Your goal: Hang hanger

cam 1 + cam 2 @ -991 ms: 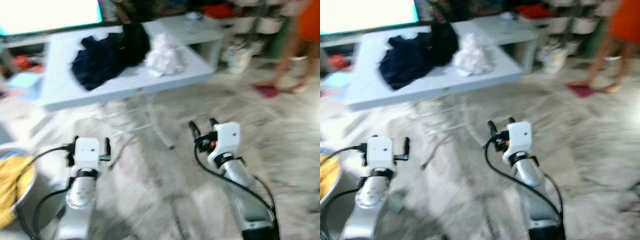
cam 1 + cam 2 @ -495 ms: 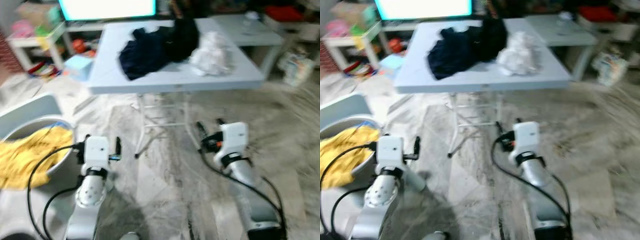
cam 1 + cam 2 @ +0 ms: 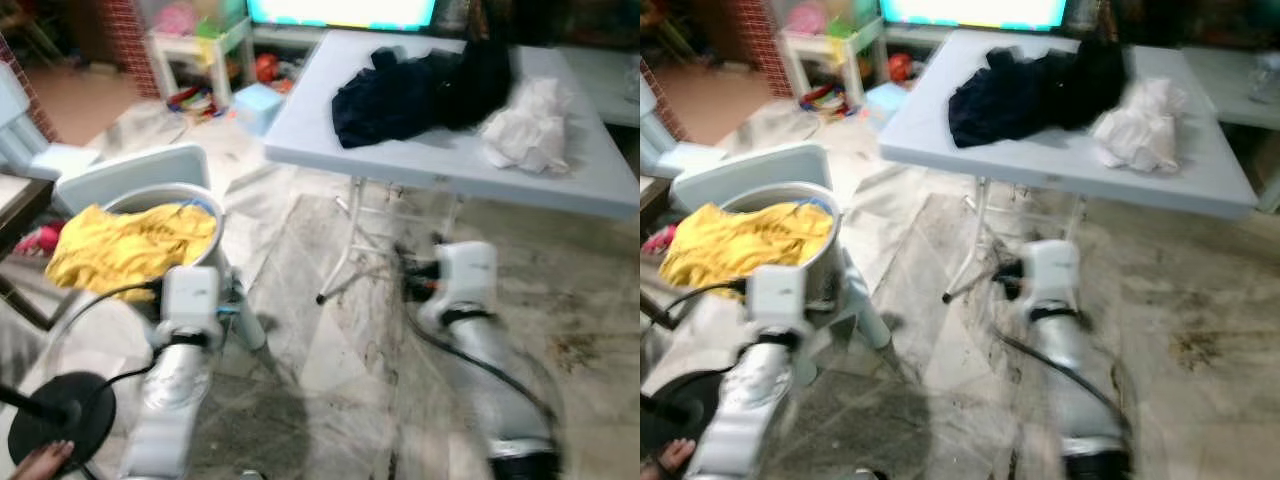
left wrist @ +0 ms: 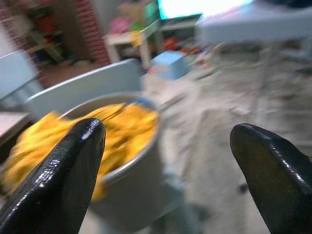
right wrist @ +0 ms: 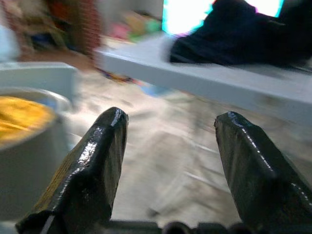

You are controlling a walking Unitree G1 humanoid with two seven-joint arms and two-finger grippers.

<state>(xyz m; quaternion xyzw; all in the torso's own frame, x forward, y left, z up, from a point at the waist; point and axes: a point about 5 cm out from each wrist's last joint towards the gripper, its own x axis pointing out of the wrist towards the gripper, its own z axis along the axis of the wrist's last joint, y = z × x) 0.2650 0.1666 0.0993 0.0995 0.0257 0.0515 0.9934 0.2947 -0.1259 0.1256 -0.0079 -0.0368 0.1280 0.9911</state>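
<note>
No hanger can be made out clearly. A thin wire-like line and a blue bit [image 4: 141, 101] lie on the yellow cloth [image 3: 130, 243] heaped in a metal basin [image 4: 131, 168]; what they are I cannot tell. My left gripper [image 4: 168, 129] is open and empty, held low near the basin's right side [image 3: 192, 290]. The right gripper [image 5: 171, 117] is also open and empty, held low in front of the folding table [image 3: 420, 268]. Both head views are blurred.
The basin rests on a white chair [image 3: 130, 175]. A light grey folding table [image 3: 590, 190] carries dark clothes [image 3: 420, 85] and a white cloth [image 3: 525, 125]. A black round base [image 3: 60, 428] and a person's toes [image 3: 40, 462] sit at the lower left. Toys and a lit screen [image 3: 340, 10] stand behind.
The camera has swung left: the table has slid right in the picture, and the basin with the yellow cloth and the white chair have come more fully into view. Both grippers stay open.
</note>
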